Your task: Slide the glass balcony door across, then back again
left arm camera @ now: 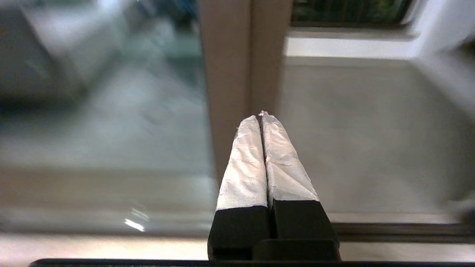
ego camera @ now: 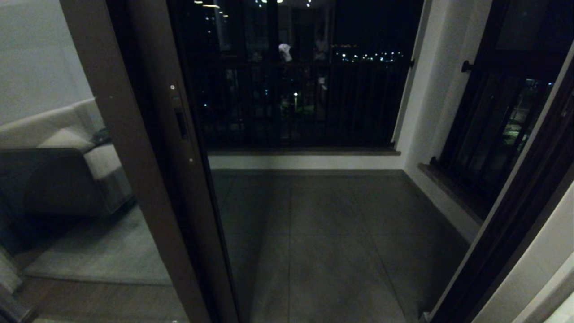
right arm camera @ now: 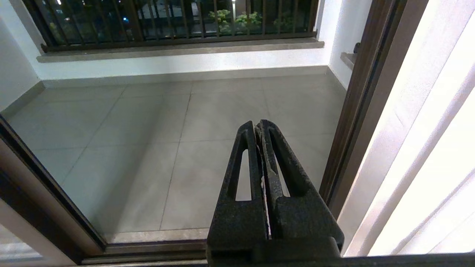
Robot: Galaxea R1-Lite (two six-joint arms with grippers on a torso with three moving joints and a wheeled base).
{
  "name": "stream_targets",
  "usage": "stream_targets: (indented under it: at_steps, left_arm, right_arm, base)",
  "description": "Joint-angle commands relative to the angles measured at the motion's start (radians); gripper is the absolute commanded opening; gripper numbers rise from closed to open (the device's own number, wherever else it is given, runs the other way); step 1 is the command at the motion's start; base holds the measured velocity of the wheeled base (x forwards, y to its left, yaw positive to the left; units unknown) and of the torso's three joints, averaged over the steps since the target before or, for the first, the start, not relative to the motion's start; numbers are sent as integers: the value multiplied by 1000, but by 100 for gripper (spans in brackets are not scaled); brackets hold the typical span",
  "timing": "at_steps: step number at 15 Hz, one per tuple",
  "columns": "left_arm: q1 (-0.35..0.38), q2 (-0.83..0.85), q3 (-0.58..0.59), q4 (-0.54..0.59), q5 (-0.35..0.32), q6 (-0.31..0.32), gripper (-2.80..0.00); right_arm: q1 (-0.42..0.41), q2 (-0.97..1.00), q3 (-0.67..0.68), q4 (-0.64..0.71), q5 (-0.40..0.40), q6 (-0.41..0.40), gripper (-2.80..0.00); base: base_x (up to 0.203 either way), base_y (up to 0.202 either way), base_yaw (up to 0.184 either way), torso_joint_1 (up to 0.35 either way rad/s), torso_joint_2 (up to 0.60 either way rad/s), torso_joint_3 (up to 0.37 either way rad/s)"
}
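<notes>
The glass balcony door stands at the left of the opening, its dark brown upright carrying the recessed slot handle with small screws. The doorway to its right is uncovered. Neither arm shows in the head view. In the left wrist view my left gripper is shut, white-wrapped fingers pressed together, its tips pointing at the door's brown upright with nothing held. Contact with the upright cannot be told. My right gripper is shut and empty, hanging over the balcony tiles near the right door jamb.
Grey balcony floor tiles lie beyond the sill track. A black-barred window closes the far side and another barred window the right wall. A sofa shows in the door's glass.
</notes>
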Motion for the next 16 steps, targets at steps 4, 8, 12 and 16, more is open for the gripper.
stream_targets:
  at_steps: [4, 8, 12, 16]
  left_arm:
    - [-1, -4, 26, -33, -24, 68, -280]
    - [0, -6, 27, -34, -24, 84, -280]
    - [-1, -6, 27, -35, -23, 58, -280]
    - [-1, -6, 27, -35, -23, 58, -280]
  right_arm:
    - [0, 1, 0, 0, -1, 2, -280]
    - [0, 1, 0, 0, 0, 2, -280]
    - [0, 1, 0, 2, 5, -7, -280]
    - [0, 1, 0, 2, 2, -6, -280]
  base:
    - [0, 0, 0, 0, 0, 0]
    - [0, 0, 0, 0, 0, 0]
    - [0, 0, 0, 0, 0, 0]
    - [0, 0, 0, 0, 0, 0]
